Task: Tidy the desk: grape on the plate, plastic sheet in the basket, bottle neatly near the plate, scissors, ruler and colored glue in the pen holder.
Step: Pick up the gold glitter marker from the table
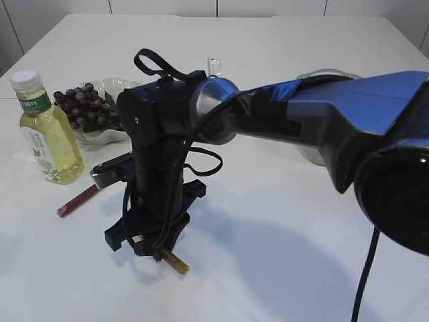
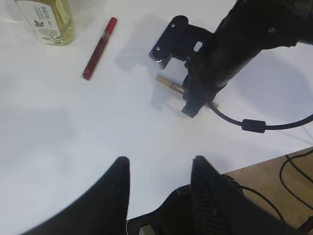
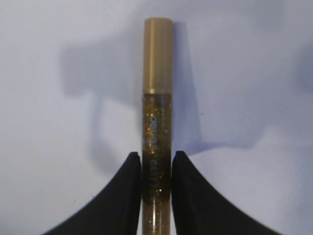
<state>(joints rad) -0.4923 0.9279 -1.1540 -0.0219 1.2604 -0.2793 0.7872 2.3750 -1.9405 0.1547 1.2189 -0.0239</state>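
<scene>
Bottle stands at far left of the exterior frame, on the table. Plate with grapes sits just right of and behind it, upper left. One glue tube lies on the table below the bottle, lower left. Second glue tube lies lower centre, under the right gripper, between its fingers. Basket is right of centre, mostly hidden behind the arm. In the left wrist view, left gripper sits at bottom centre, well apart from both tubes.
</scene>
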